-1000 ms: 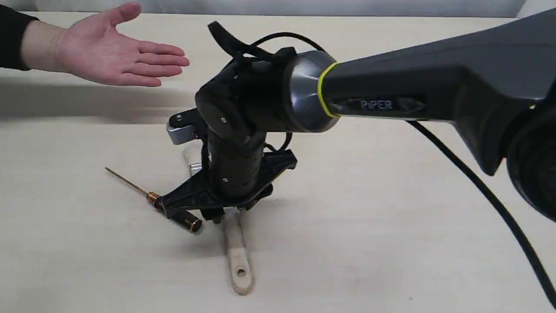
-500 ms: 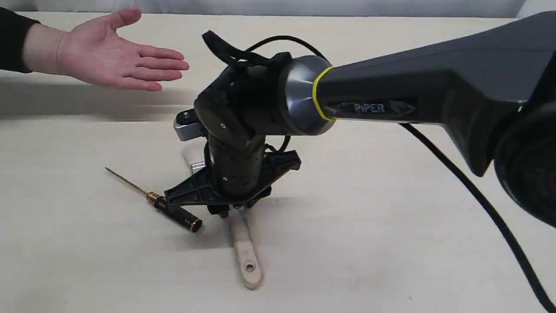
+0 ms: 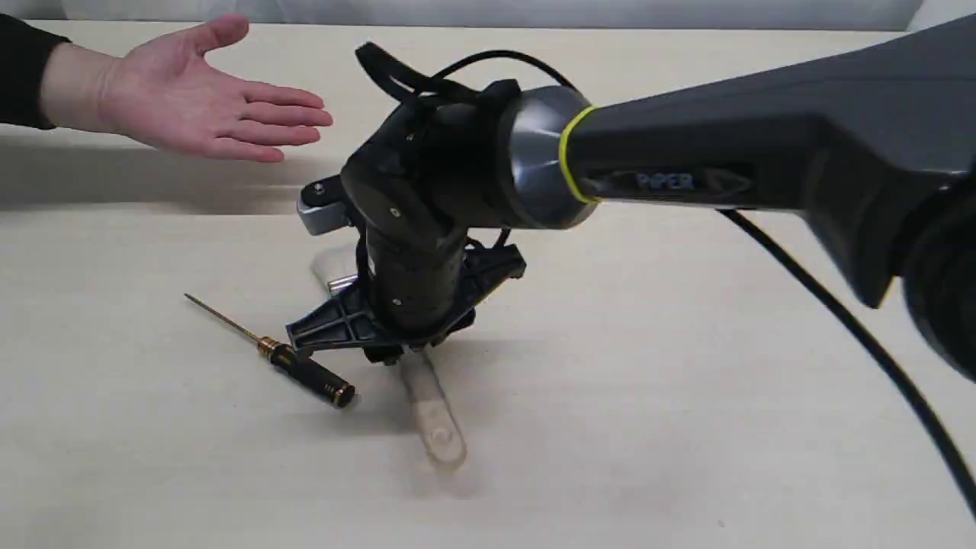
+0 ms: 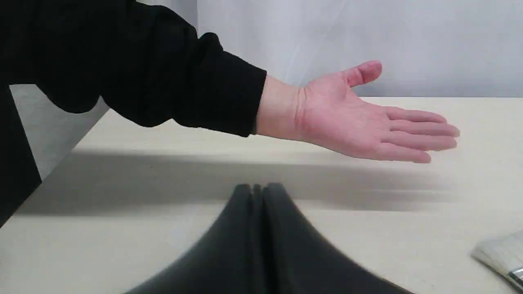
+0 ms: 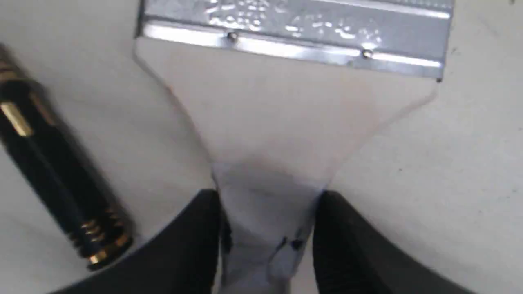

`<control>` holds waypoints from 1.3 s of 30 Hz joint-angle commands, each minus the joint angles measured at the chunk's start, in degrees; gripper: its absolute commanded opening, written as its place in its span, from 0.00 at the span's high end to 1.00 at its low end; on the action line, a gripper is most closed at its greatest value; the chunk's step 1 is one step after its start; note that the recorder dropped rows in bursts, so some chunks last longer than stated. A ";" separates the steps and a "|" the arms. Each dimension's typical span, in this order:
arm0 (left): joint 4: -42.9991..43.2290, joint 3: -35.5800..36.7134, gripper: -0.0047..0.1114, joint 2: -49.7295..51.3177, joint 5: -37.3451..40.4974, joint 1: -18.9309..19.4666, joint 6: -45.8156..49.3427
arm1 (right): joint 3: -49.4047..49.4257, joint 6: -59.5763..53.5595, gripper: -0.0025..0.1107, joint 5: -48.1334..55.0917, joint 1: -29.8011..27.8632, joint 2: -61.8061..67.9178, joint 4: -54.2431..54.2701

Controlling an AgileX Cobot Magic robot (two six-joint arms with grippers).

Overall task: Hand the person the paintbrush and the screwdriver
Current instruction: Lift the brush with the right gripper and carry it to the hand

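Observation:
My right gripper (image 3: pixel 396 357) (image 5: pixel 267 241) is shut on the paintbrush (image 3: pixel 431 415), its black fingers pinching the wooden handle just behind the silver band (image 5: pixel 294 36). The handle end hangs blurred a little above the table, and pale bristles (image 3: pixel 329 263) peek out behind the wrist. The screwdriver (image 3: pixel 305 371) lies on the table left of the gripper, its black handle (image 5: pixel 53 171) close beside the fingers. The person's open hand (image 3: pixel 198 99) (image 4: pixel 367 122) waits palm up at the far left. My left gripper (image 4: pixel 257 192) is shut with nothing in it, well above the table and pointing toward that hand.
The right arm's long dark link (image 3: pixel 762 152) and its black cable (image 3: pixel 862 358) cross the right half of the table (image 3: pixel 686 427). The bristle tip (image 4: pixel 500 255) shows at the edge of the left wrist view. A pale backdrop stands behind the table.
The right gripper has lifted and tilted the paintbrush: its handle end rose off the table and swung slightly right. The screwdriver and the hand stayed put.

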 commanded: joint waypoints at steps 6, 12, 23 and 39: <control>-0.06 0.12 0.96 -0.14 -0.66 -0.32 -0.12 | 0.07 -2.21 0.94 -0.69 0.00 -9.42 -1.58; -0.06 0.12 0.96 -0.14 -0.66 -0.32 -0.12 | 0.07 -3.32 0.94 -1.90 0.00 -12.48 -1.58; -0.06 0.12 0.96 -0.14 -0.66 -0.32 -0.12 | -7.93 -17.31 0.94 -17.76 0.00 -12.79 9.29; -0.21 0.12 0.96 -0.14 -0.59 -0.32 -0.12 | -14.01 -28.13 0.51 -18.36 0.00 -0.68 11.28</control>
